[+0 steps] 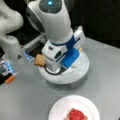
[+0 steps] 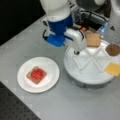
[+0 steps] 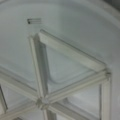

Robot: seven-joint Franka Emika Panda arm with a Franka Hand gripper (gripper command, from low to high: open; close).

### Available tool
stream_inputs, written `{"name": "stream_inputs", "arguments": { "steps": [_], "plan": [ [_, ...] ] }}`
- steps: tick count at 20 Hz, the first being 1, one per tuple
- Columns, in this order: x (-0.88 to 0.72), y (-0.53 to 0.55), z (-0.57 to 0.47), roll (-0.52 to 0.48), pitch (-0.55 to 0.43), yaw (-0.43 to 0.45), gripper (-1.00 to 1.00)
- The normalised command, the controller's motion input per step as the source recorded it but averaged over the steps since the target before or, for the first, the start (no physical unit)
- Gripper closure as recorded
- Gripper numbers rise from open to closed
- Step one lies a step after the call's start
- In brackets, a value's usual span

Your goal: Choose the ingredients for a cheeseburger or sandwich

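On the white plate (image 2: 51, 65) (image 1: 59, 108) lies the sandwich (image 2: 36, 74) (image 1: 76, 115), a tan bread square with a red disc on top. My gripper (image 2: 77, 49) (image 1: 53, 64) hangs low over the divided white tray (image 2: 85, 76) (image 1: 79, 72). A tan bread square (image 2: 93, 39) (image 1: 39, 60) sits at the tray's rim right beside the gripper; it is not held. A dark brown patty (image 2: 113, 49) and a yellow cheese square (image 2: 113, 68) lie elsewhere on the tray's rim. The wrist view shows only bare tray dividers (image 3: 71, 53), no fingers. No green leaf is in view.
The arm's base (image 1: 10, 42) stands at a front view's left with an orange object (image 1: 10, 79) near it. Dark equipment (image 2: 93, 18) sits behind the tray. A black perforated mat (image 2: 12, 107) borders the grey table (image 2: 30, 40) at a front view's bottom left.
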Motion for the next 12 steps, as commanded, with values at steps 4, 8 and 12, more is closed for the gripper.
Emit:
{"name": "stream_inputs", "arguments": {
  "steps": [4,8,12],
  "plan": [
    [-0.41,0.31,-0.14,-0.209,-0.184,-0.064,-1.00],
    [-0.35,0.28,-0.13,-0.186,-0.197,-0.046,-1.00],
    [-0.30,0.20,-0.12,-0.159,-0.201,-0.033,-1.00]
  ]
}}
